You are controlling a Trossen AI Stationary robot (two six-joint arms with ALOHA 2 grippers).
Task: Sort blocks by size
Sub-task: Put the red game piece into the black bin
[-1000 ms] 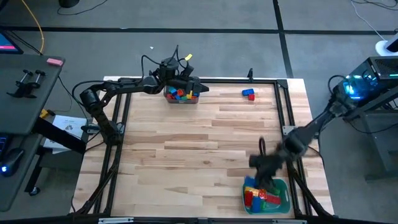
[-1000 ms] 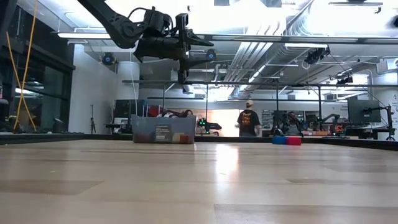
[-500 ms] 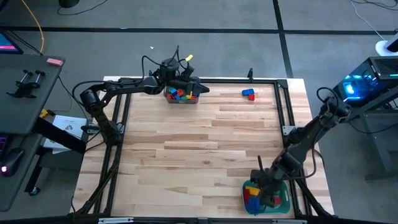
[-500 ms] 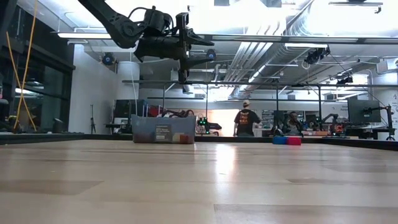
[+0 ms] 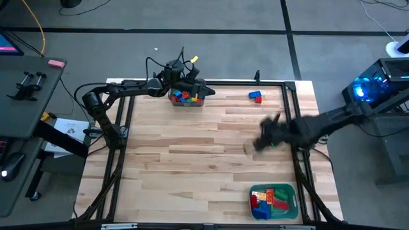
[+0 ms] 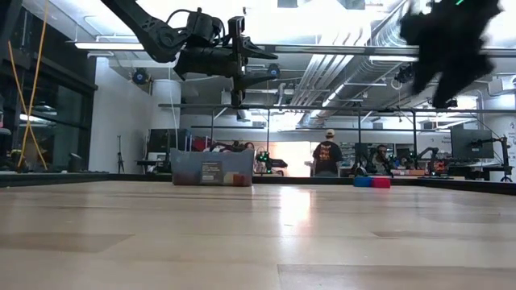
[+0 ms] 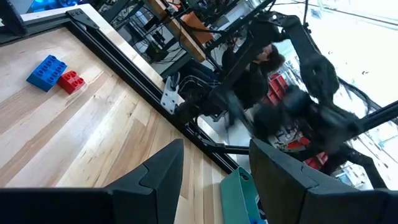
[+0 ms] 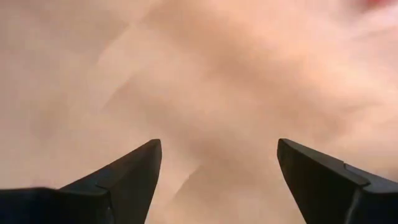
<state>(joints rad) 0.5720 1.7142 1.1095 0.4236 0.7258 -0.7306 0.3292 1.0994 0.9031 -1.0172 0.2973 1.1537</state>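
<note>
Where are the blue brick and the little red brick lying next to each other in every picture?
High view: blue and red studded plastic bricks near the table's far right corner.
Low view: far away at the right.
Left wrist view: upper left on the wood.
Right wrist view: not in it.
Shared landmark: the black table-edge rail beside them.

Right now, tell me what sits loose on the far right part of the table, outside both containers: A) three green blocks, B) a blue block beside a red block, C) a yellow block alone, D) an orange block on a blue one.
B: the high view shows a blue block touching a red block near the table's far right corner, away from the bin and the tray.
</note>
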